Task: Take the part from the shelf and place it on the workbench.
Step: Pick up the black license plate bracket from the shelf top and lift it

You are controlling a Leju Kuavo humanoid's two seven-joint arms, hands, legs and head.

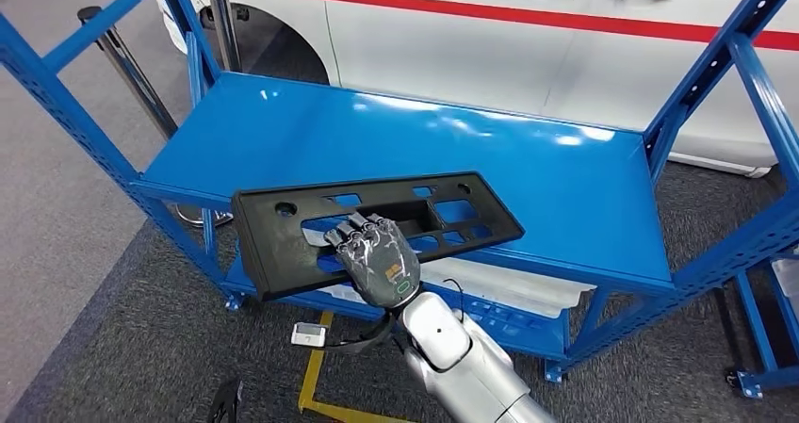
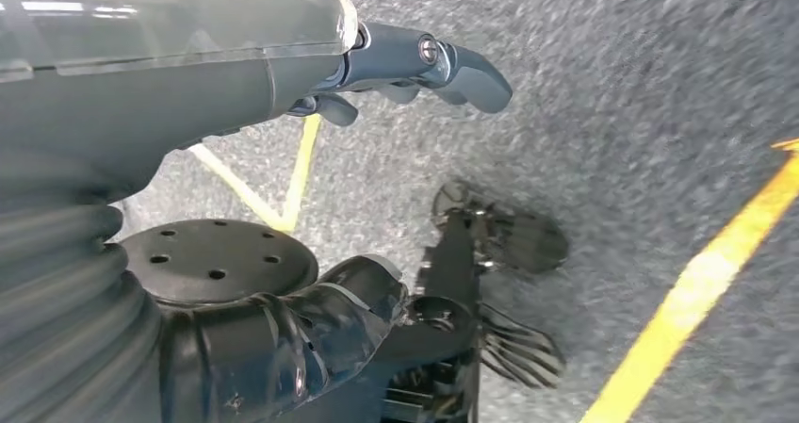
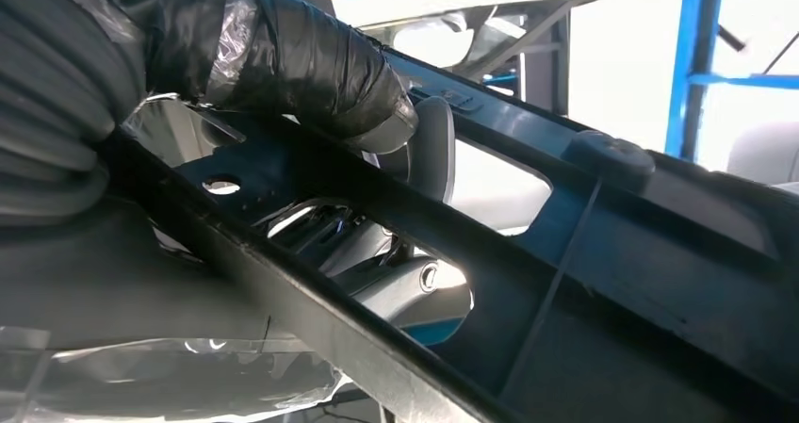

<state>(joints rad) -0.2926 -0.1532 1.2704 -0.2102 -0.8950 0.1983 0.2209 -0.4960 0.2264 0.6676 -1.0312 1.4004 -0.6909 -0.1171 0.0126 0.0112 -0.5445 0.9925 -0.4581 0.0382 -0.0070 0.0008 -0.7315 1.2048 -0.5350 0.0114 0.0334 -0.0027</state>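
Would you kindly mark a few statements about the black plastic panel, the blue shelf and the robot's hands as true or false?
1. The right hand grips the long black plastic panel. True.
2. The panel is solid, without openings. False: it has several cut-outs.
3. The panel lies flat on the blue metal shelf. False: the hand holds it over the shelf's front edge.
4. The left hand holds nothing. True.
5. A white car with a red stripe stands behind the shelf. True.
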